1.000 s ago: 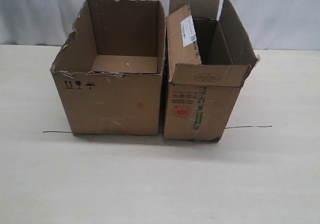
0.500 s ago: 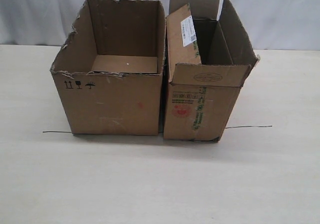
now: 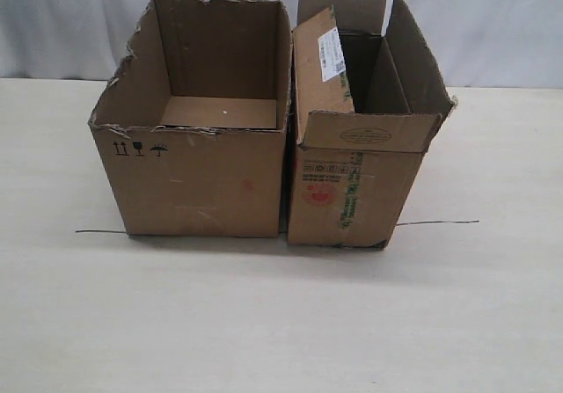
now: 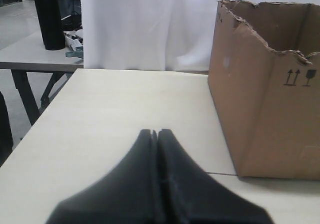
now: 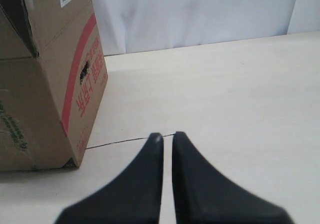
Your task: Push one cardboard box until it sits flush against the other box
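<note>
Brown cardboard met brown cardboard on the pale table. The narrower box, with its flaps upright and a white label on 1 of them, stood just right of the wider box with the torn rim. Only a thin dark seam showed between their facing walls, so the task looked done or nearly so. Whether the walls touched all the way back could not be told.

Neither arm showed in the exterior view. The left gripper had its 2 fingers pressed together on nothing, low over the table and clear of the wider box's outer side. The right gripper was also empty, its fingers drawn almost together with a slim slit between, clear of the narrower box's outer side.

Closed fingers make a blunt tip fit for pushing. With 1 arm flanking each box, the pair could be pressed inward if any gap remained.
</note>
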